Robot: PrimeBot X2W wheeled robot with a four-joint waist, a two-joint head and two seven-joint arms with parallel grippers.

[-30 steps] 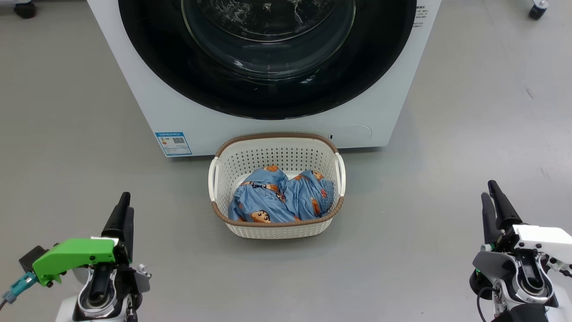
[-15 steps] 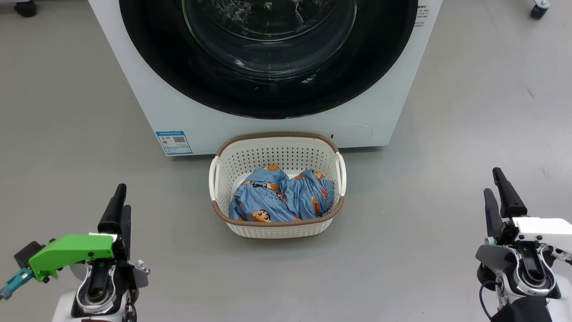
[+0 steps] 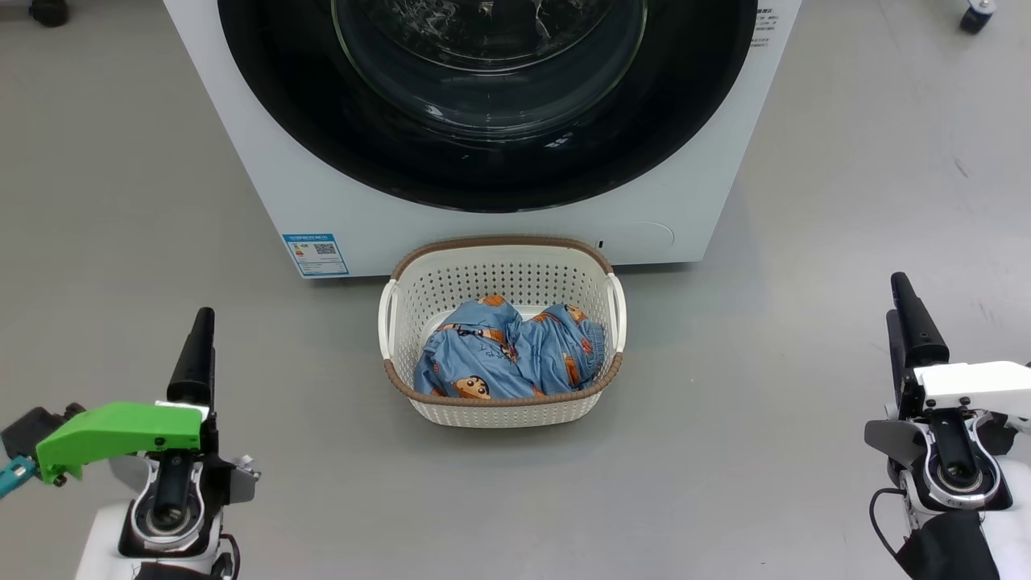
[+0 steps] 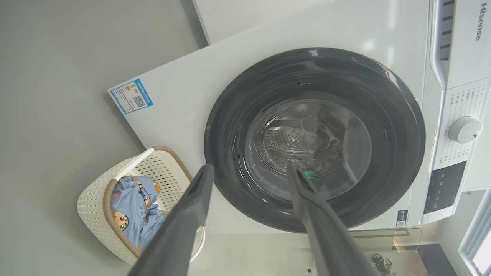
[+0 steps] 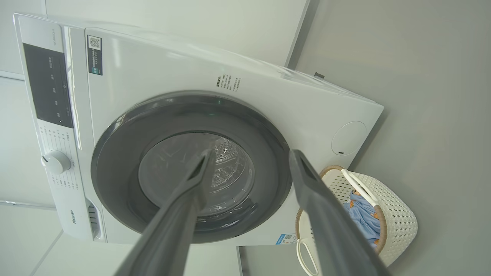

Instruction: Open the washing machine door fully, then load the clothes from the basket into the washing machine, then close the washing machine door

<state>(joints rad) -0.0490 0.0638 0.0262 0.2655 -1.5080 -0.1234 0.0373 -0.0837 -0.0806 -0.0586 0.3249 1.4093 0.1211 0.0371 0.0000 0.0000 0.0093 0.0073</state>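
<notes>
Before closed washing machine door (image 3: 487, 97) — basket (image 3: 499, 278) holding clothes (image 3: 507, 362).

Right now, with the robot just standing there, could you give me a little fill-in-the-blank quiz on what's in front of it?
1. The washing machine door is ____.
2. The clothes in the basket are mostly light ____.
3. The left gripper and the right gripper are both ____ and hold nothing.
4. The basket stands directly in ____ of the washing machine.

Missing words: closed; blue; open; front.
</notes>
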